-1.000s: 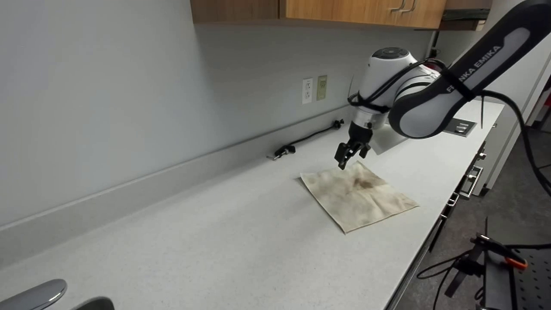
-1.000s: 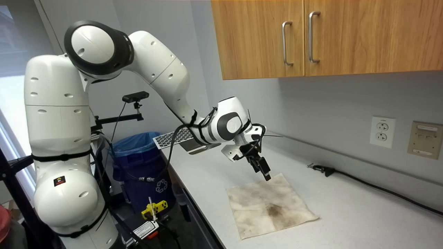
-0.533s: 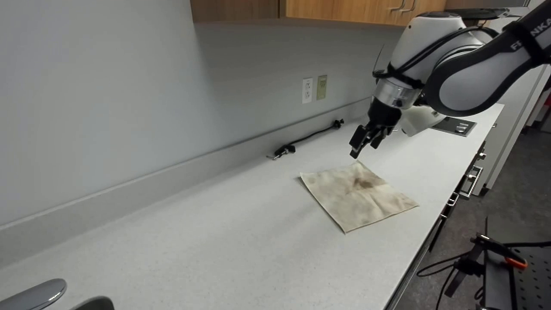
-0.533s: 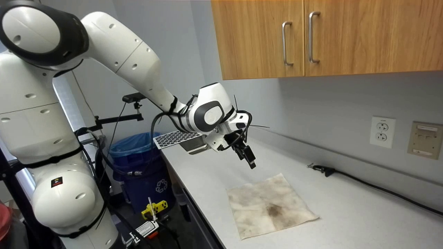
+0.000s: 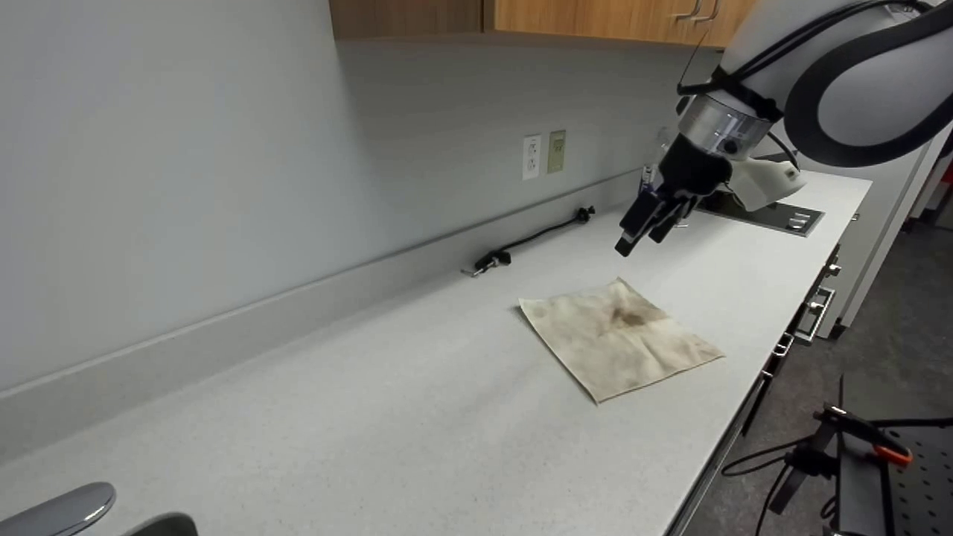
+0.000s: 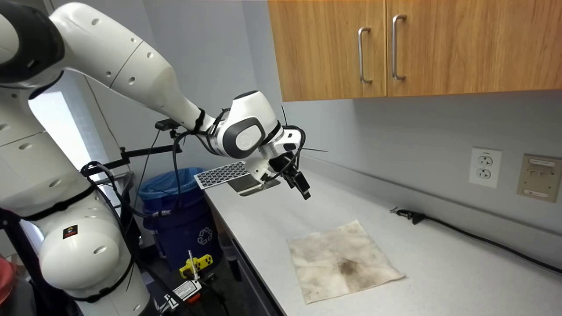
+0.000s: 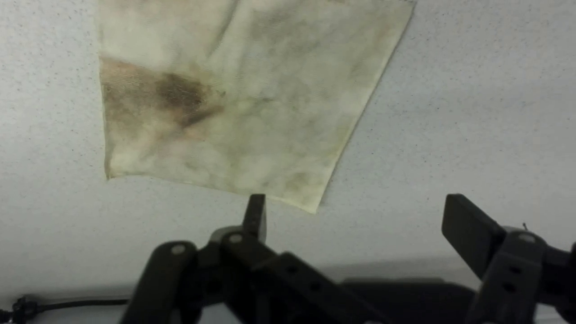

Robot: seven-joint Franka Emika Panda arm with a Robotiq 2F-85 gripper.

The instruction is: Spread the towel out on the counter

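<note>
In the wrist view, the stained towel (image 7: 252, 103) lies upper left of the splayed, empty Robotiq gripper (image 7: 355, 213)

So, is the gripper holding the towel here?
No, the gripper hangs open above the counter, clear of the towel, which lies spread out.

- Towel (image 5: 610, 353): beige-tan with cloudy greyish mottling, stained dark brown at upper left in the wrist view.
- Surface (image 5: 372, 424): off-white, finely speckled with grey.
- Fingers (image 7: 470, 231): black.
- Arm (image 6: 153, 77): white and black.
- Cabinet (image 6: 430, 48), upper right in an exterior view: orange-brown wood grain; silver-grey handles (image 6: 394, 48).
- Bin (image 6: 180, 239), lower left there: dark blue, white recycling mark (image 6: 205, 235), lighter blue liner (image 6: 156, 186).
- Wall (image 5: 186, 149): pale grey.
</note>
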